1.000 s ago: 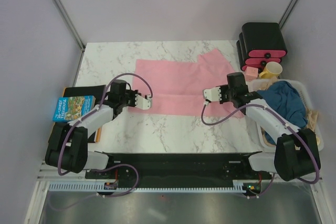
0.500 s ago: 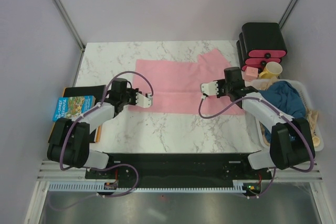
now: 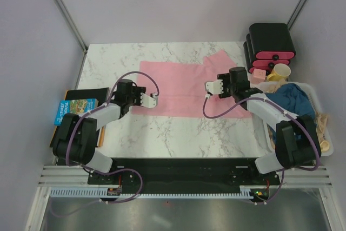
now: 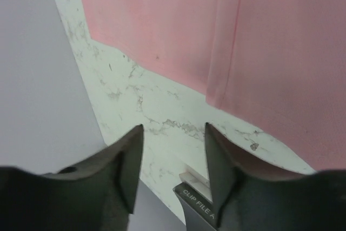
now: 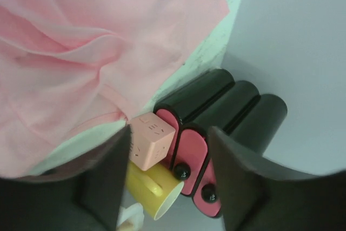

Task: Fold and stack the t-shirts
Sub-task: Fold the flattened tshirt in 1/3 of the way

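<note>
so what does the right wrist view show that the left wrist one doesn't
Only the right wrist view: the black boxes with pink fronts, a pink cube and a yellow cup beside them, plus bunched folds in the pink t-shirt. Only the left wrist view: a flat, straight shirt edge and a dark item labelled CLIP FILE. Both: the pink t-shirt lying on the marble table.

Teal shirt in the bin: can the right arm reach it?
Probably yes: the teal shirt lies uncovered in the white bin beside that arm, and the right gripper is open, empty.
</note>
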`<state>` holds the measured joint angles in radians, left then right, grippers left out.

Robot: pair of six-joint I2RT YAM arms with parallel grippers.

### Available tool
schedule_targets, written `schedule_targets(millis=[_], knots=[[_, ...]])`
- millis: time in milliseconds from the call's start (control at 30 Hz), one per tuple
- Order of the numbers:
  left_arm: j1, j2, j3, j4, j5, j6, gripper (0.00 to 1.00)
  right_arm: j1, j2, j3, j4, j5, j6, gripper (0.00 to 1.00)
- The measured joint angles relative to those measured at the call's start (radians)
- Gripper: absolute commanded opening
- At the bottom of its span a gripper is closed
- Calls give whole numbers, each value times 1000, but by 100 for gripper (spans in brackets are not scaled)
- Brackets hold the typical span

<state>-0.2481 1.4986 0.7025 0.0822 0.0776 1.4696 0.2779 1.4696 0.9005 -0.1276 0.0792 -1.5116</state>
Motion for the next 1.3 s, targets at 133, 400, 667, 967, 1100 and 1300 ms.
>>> schedule_targets(millis=[133, 400, 667, 967, 1100, 1300], knots=[[0, 33, 0, 87, -58, -16, 67, 2, 3, -32, 141, 44, 17, 74], [2, -14, -23, 195, -144, -31, 66, 2, -26, 1, 62, 74, 117, 65], [6, -436, -180, -58, 90, 40, 66, 11, -256, 45, -411, -32, 134, 62], [6, -403, -305, -245, 216, 152, 61, 19, -245, -84, -606, -50, 144, 60], [6, -288, -271, -216, 211, 157, 60, 26, -194, -85, -600, -53, 169, 60], [6, -166, -192, -169, 184, 149, 58, 39, -129, -85, -582, -57, 204, 60]])
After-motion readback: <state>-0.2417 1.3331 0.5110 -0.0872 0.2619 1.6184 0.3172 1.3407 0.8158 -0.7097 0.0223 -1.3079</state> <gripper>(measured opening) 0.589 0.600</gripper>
